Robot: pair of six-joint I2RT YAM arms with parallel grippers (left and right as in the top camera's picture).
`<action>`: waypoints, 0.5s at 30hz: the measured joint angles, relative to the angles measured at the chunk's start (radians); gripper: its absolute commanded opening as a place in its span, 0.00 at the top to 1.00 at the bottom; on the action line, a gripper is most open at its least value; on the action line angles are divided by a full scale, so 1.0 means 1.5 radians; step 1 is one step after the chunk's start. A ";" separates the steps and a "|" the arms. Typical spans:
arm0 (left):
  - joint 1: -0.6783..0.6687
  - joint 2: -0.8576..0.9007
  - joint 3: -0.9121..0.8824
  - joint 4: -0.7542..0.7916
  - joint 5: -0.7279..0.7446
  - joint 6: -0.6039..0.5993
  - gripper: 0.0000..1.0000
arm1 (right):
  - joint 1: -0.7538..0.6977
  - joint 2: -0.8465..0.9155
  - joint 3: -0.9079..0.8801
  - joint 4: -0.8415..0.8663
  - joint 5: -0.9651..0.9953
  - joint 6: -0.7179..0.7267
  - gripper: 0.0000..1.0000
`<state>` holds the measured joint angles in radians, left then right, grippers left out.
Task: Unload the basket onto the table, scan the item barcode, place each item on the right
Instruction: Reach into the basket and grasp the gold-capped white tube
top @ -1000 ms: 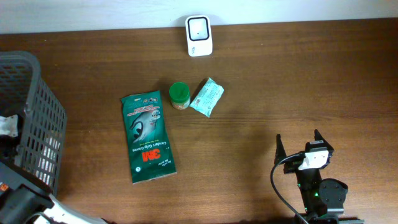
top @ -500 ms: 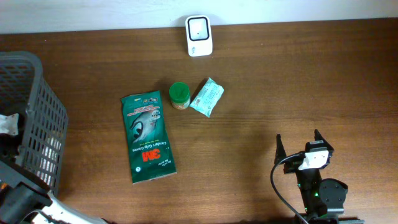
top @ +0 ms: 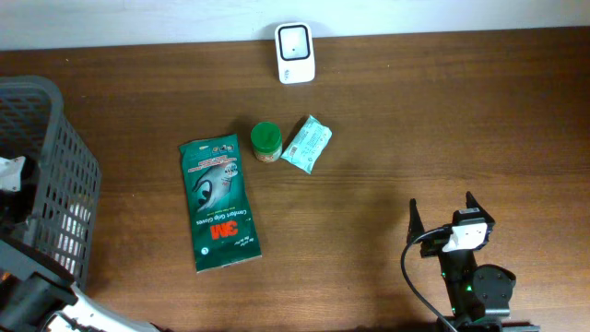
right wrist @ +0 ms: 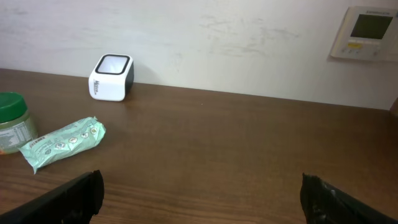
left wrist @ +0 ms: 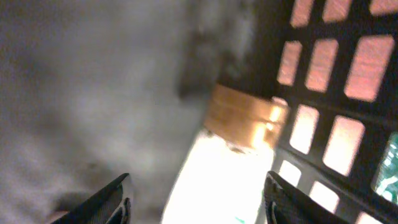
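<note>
A brown wooden table fills the frame, with a pale strip of wall along the top edge; a white barcode scanner stands at top centre, against that strip; below it, left of centre, a green-lidded jar sits just beside a pale teal packet lying at a slant; a dark green pouch lies flat lower left of the jar, apart from it; a dark grey mesh basket occupies the left edge, with something white showing inside it; the left arm shows in the bottom left corner; the right gripper sits at lower right, fingers spread wide over bare wood, well apart from the items.
</note>
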<state>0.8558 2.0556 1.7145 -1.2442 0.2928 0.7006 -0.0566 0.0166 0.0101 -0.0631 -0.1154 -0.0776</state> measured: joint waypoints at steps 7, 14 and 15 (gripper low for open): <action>0.000 0.000 -0.002 -0.024 0.004 0.035 0.34 | 0.000 0.000 0.000 0.000 0.000 0.000 0.02; 0.000 0.000 -0.084 0.035 -0.010 0.042 0.33 | 0.000 0.000 0.000 0.000 0.000 0.000 0.02; 0.000 0.000 -0.095 0.047 -0.010 0.042 0.34 | 0.000 0.000 0.000 0.000 0.000 0.000 0.02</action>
<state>0.8555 2.0556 1.5715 -1.1732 0.2779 0.7635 -0.0566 0.0166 0.0101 -0.0635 -0.1154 -0.0772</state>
